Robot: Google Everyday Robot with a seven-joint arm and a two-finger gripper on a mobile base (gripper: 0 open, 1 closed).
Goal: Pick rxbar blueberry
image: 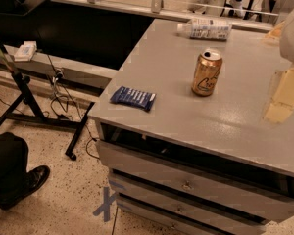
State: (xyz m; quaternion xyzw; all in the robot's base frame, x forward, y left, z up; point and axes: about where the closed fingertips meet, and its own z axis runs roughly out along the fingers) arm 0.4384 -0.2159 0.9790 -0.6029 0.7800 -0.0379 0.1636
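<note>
The rxbar blueberry (133,97) is a small flat dark blue wrapper with white lettering. It lies flat on the grey cabinet top (176,82), near the front left edge. My gripper is in view. A white rounded part of my arm (293,33) and its pale fingers show at the right edge, far from the bar.
A gold drink can (207,72) stands upright mid-table, right of the bar. A clear bottle with a white label (204,29) lies at the far edge. Drawers (186,185) are below the top. A black stand (24,97), cables and a person's shoe (19,182) are on the floor to the left.
</note>
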